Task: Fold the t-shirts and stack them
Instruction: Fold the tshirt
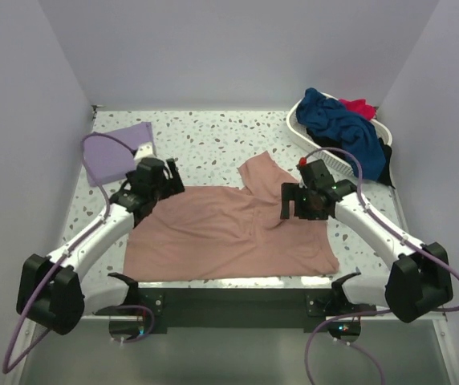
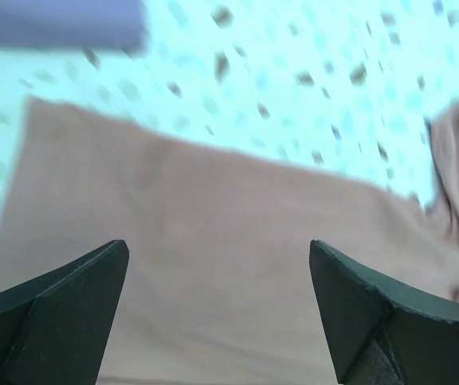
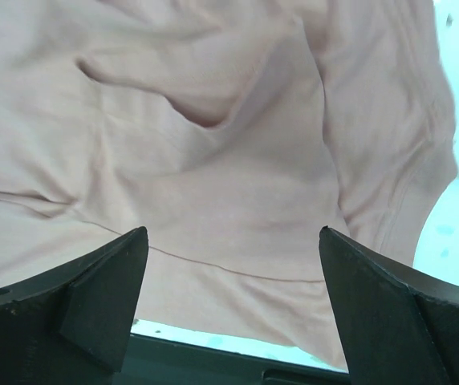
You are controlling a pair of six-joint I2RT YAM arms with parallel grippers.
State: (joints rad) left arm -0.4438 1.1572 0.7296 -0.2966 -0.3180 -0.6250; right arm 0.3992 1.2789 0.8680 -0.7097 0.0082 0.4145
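Nearest the arm bases, the dusty-pink t-shirt (image 1: 221,233) lies spread over the middle of the speckled table (image 1: 205,136), print side not visible, laid open presumably so it can be folded. It is mostly flat, but a ridge of creases runs through its right half and one sleeve (image 1: 260,172) juts toward the far side. The left tool (image 2: 217,261) hangs over the shirt's far-left corner, jaws wide apart and empty. The right tool (image 3: 233,245) hovers over the rumpled right half, jaws also spread wide and gripping nothing, likely poised to smooth or pinch the cloth. Farther off at the left, a lavender t-shirt (image 1: 113,152) sits folded, seemingly the start of the stack. At the far right, the white laundry basket (image 1: 298,120) holds the navy t-shirt (image 1: 338,124), red t-shirt (image 1: 360,106) and black t-shirt (image 1: 384,160), unfolded and waiting.
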